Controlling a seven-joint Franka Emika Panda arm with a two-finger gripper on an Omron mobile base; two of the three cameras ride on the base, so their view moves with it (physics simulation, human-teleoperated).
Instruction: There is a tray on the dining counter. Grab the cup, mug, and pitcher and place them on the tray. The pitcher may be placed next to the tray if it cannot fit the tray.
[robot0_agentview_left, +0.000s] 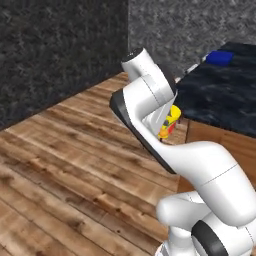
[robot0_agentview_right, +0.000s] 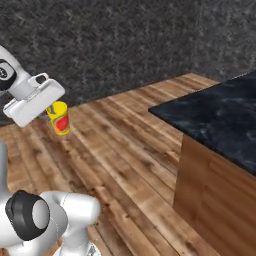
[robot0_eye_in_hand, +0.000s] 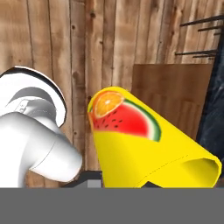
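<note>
So I've got the cup (robot0_agentview_right: 60, 118) in my gripper (robot0_agentview_right: 51, 113) — jaws pinched nearly shut on its wall, and it's hanging up in the air over the wooden floor (robot0_agentview_right: 125, 145), not resting on anything. From the right base view it sits upright just below my hand, yellow with the red mark facing out. In the hand view the cup (robot0_eye_in_hand: 140, 144) is right up against the camera, and you can see the mark is actually a watermelon slice and an orange slice. From the left base view the cup (robot0_agentview_left: 169, 122) peeks out behind my forearm, just beside the edge of the dining counter (robot0_agentview_left: 225, 95). The tray (robot0_agentview_left: 220, 58) is at the counter's far end — bright blue, well apart from the cup.
</note>
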